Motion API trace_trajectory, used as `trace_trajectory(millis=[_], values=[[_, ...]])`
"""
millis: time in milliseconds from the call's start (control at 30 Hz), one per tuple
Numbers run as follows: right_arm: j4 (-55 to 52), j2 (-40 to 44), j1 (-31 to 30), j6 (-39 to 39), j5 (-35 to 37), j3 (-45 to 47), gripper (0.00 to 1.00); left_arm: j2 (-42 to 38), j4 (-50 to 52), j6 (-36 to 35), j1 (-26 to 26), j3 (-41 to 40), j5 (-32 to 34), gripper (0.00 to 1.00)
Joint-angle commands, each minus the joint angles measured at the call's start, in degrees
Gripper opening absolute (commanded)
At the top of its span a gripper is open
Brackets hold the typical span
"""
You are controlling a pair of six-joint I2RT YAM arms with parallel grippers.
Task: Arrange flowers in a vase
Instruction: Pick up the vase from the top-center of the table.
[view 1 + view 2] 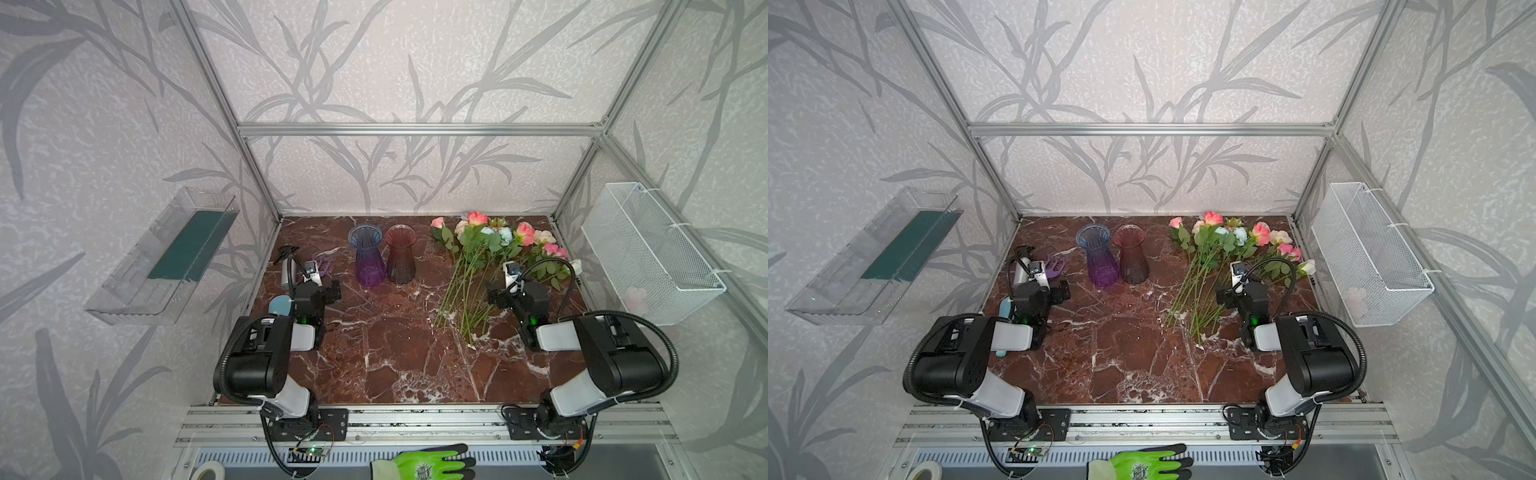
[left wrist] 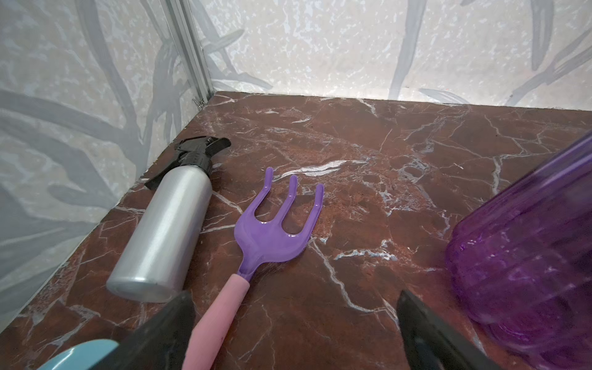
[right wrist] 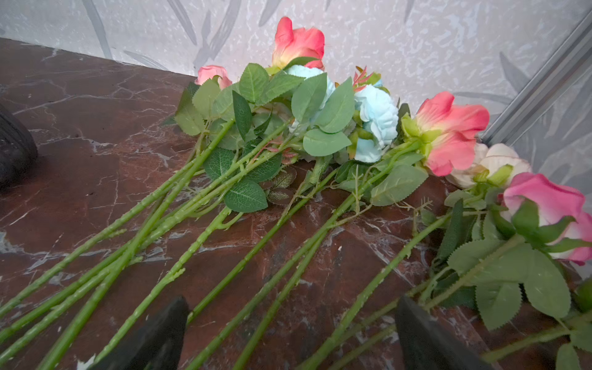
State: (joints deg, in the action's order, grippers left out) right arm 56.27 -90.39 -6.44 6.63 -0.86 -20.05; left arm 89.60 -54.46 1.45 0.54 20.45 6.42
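Centre tabletop free; vases block rear, flowers right, rake left.

The long-stemmed flowers lie fanned flat, right of the upright, side-by-side blue-purple vase and dark red vase.

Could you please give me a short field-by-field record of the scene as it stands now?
flowers: lying loose on the table, robot's right side, heads toward the back wall
vases: purple vase and red vase upright, side by side, no flowers inside
left gripper: open, above the rake handle, spray bottle nearby
right gripper: open, above the stems, holding nothing
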Motion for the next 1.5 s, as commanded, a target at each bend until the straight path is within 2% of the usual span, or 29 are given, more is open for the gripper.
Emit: trace_trajectory(millis=[0, 1200, 1267, 1333, 1467], values=[[1.08, -0.39, -0.37, -0.26, 0.75, -0.69, 0.99, 0.38, -0.92, -0.93, -0.15, 0.66, 0.62, 0.99], [0.95, -0.48, -0.29, -0.68, 1.07, -0.83, 0.99, 0.33, -1.04, -0.86, -0.11, 0.62, 0.86, 0.99], [-0.59, -0.40, 0.96, -1.64, -0.93, -1.56, 0.99, 0.18, -0.20, -0.25, -0.13, 1.00, 2.59, 0.99], [-0.42, -0.18, 1.34, -2.28, 0.28, -1.52, 0.99, -0.96, -1.00, 0.30, -0.62, 0.32, 6.38, 0.99], [-7.12, 4.76, 1.25, -3.54, 4.07, -2.87, 0.99, -9.30, 6.07, 1.10, -1.17, 0.26, 10.29, 0.99]])
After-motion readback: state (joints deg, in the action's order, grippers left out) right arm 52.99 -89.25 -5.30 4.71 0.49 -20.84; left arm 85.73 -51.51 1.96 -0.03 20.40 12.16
